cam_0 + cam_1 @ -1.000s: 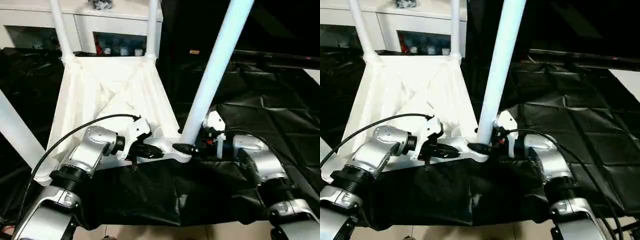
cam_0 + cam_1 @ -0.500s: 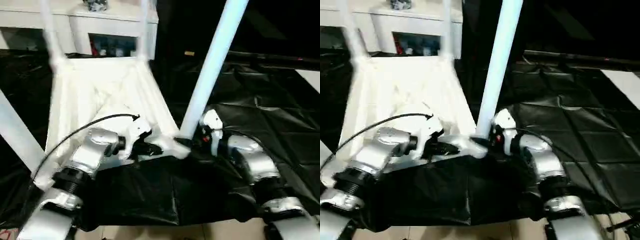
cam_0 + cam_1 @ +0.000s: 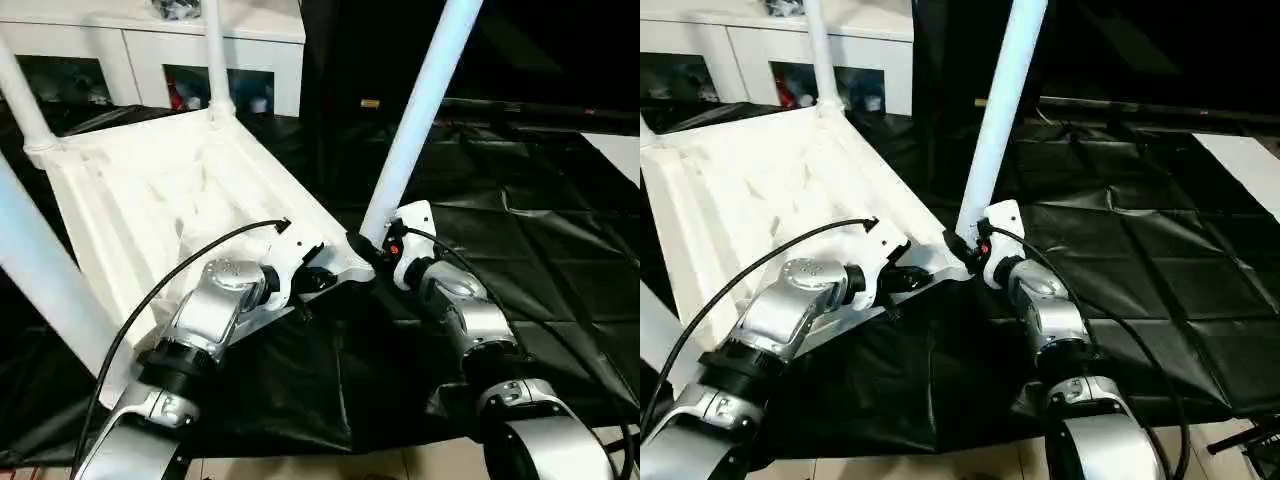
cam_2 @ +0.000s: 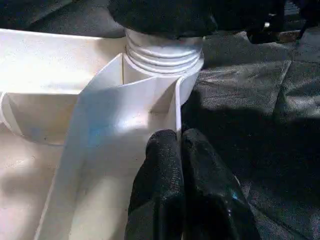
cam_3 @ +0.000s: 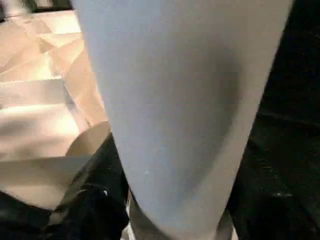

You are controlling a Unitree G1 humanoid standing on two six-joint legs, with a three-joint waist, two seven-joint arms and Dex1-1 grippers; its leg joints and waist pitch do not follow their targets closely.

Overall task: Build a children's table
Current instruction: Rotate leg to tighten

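- Black sheet covers pretty much the whole floor under everything, crinkly and shiny, running off the right side but ending just short of the bottom of the head views, where light floor tiles show.
- Tabletop is flipped underside up on the sheet, taking up the left half of the frame, ribs showing, turned at an angle with one corner pointing toward the middle of the picture.
- White cabinet with glass doors sits along the top left, behind the tabletop.
- Near leg stands in the corner socket at frame centre and leans up and to the right, out the top edge. In the left wrist view you can see the ribbed socket it sits in.
- Far leg stands in the back corner at top centre-left, another leg is at the upper-left corner, and a fourth leg crosses the left edge, big and close.
- Left gripper is closed, fingers pressed together with the tips against the thin tabletop wall just beside the socket; whether it's pinching that wall, can't tell.
- Right gripper is at the foot of the near leg, right at the socket, black fingers around the tube and gripping it.
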